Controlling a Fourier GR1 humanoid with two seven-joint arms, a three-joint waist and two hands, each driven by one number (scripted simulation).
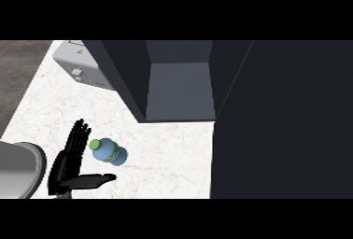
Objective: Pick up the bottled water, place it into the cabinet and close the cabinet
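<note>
The bottle (110,153) sits well in from the desk's (165,149) left edge. Our left robot hand (67,161) is wide open just beside it. The cabinet (176,88) is open; we have every step left.

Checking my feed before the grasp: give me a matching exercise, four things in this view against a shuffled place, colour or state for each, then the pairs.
Things:
1. bottle cap
2. cabinet
3. left hand
4. grey box

Place, colour or state:
A. open, fingers straight, beside the bottle
B. at the far left of the counter, next to the cabinet
C. green
D. door open, inside showing

Pairs: 1-C, 2-D, 3-A, 4-B.
</note>
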